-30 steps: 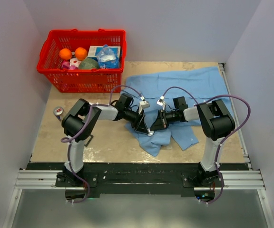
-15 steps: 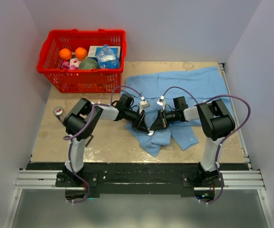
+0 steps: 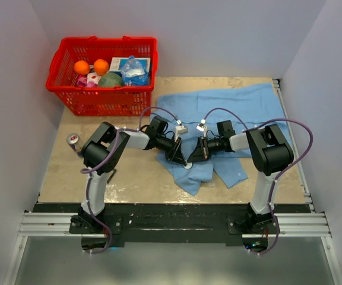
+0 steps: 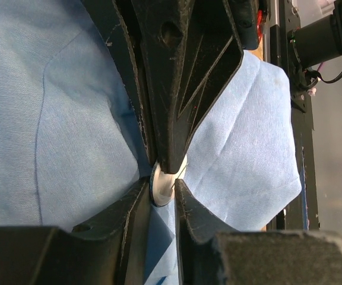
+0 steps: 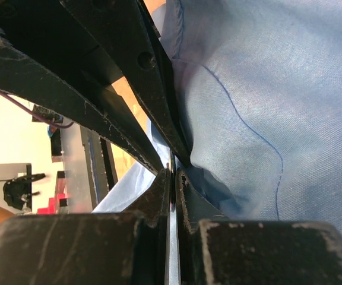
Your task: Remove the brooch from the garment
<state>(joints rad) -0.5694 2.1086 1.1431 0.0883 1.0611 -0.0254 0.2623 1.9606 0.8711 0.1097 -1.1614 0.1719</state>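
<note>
The garment [image 3: 230,110] is a light blue shirt spread over the right half of the table. The brooch [image 3: 187,167] is a small round disc on the shirt's near flap. In the left wrist view the brooch [image 4: 161,189] shows a pale face. My right gripper [image 3: 190,159] is shut on the brooch, pinching it edge-on [image 5: 171,178]. My left gripper [image 3: 179,158] meets it from the left. Its fingers [image 4: 132,208] are partly closed around a fold of blue cloth right under the disc, tips touching the disc's rim.
A red basket [image 3: 103,101] with oranges and packets stands at the back left. A small grey-and-red object [image 3: 72,140] lies near the table's left edge. Grey walls close in on both sides.
Both grippers stay together at the brooch. The left arm's elbow has shifted slightly right; the brooch has not visibly moved.
</note>
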